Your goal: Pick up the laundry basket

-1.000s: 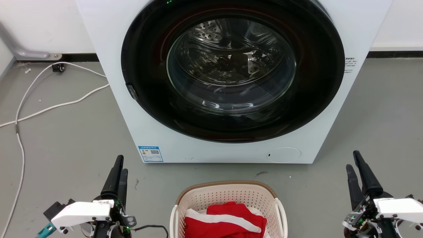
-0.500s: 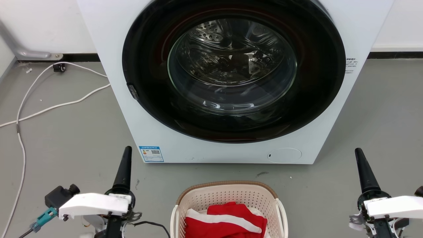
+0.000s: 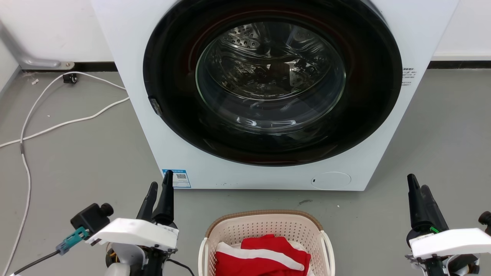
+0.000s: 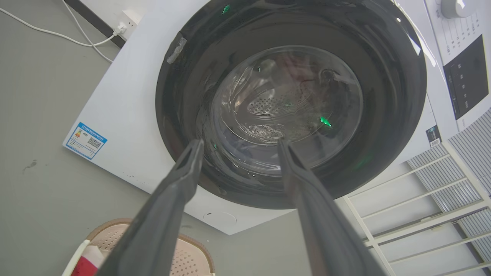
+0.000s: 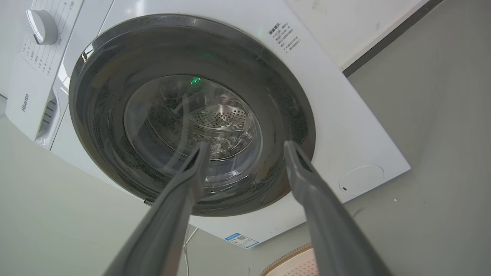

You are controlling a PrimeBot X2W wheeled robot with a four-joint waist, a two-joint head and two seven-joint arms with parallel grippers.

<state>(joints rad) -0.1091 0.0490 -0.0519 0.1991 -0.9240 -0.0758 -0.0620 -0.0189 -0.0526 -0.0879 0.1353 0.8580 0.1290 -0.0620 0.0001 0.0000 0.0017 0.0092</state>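
Cream perforated plastic, a brown woven-look rim and two white handles are shown on the one laundry basket [image 3: 264,227], set on the floor at 6 o'clock below one washing machine [image 3: 126,57]. The machine is marked "Hisense" [image 5: 24,102]. One red-and-white garment [image 3: 264,258] is held inside the basket. Two grippers are counted: left gripper [image 3: 160,179] at 8 o'clock, right gripper [image 3: 417,182] at 4 o'clock, both released, fingers spread.

Place: plain laundry area
Evidence: front-loading washing machine [image 3: 272,88] on a grey floor [image 3: 76,161]; laundry basket [image 3: 264,226] of clothes [image 3: 261,257] before it
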